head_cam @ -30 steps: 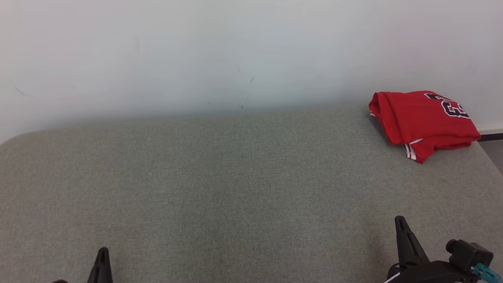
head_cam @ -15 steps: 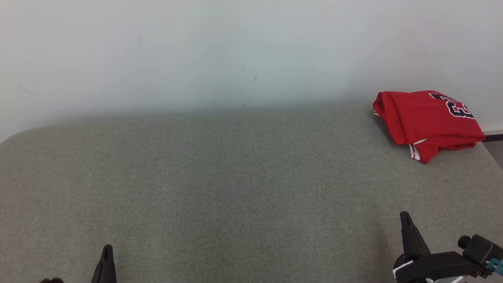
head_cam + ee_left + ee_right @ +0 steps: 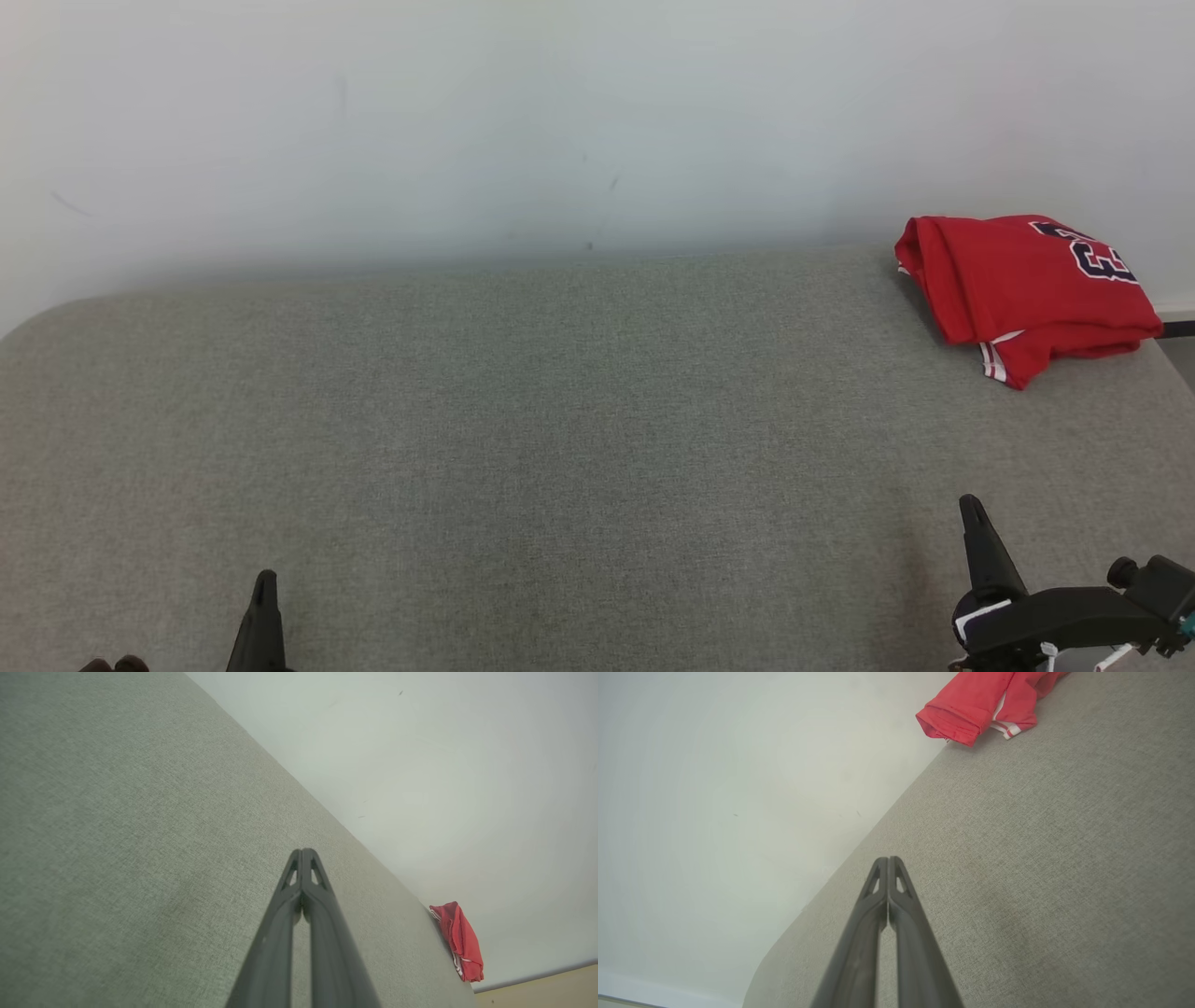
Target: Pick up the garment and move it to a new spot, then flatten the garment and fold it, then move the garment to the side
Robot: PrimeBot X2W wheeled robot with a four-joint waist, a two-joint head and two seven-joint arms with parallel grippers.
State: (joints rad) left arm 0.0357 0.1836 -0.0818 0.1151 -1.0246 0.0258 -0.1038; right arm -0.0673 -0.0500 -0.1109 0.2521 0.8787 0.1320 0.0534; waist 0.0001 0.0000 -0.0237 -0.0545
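The garment [image 3: 1022, 285] is a red jersey with dark numerals and white-striped trim. It lies folded at the far right corner of the grey fabric surface [image 3: 560, 448], against the wall. It also appears small in the left wrist view [image 3: 460, 940] and at the top of the right wrist view [image 3: 980, 702]. My left gripper [image 3: 264, 583] rises at the lower left, shut and empty, far from the garment. My right gripper [image 3: 971, 509] stands at the lower right, shut and empty, well in front of the garment. Both wrist views show the fingertips [image 3: 303, 854] [image 3: 888, 861] pressed together.
A pale wall [image 3: 560, 121] runs along the back of the surface. The surface has rounded corners at far left and a right edge just past the garment, with floor [image 3: 1181, 359] beyond it.
The whole head view has shifted slightly, so the garment sits a little further right. The right gripper has drawn a bit to the right and up in the picture. Both stay shut.
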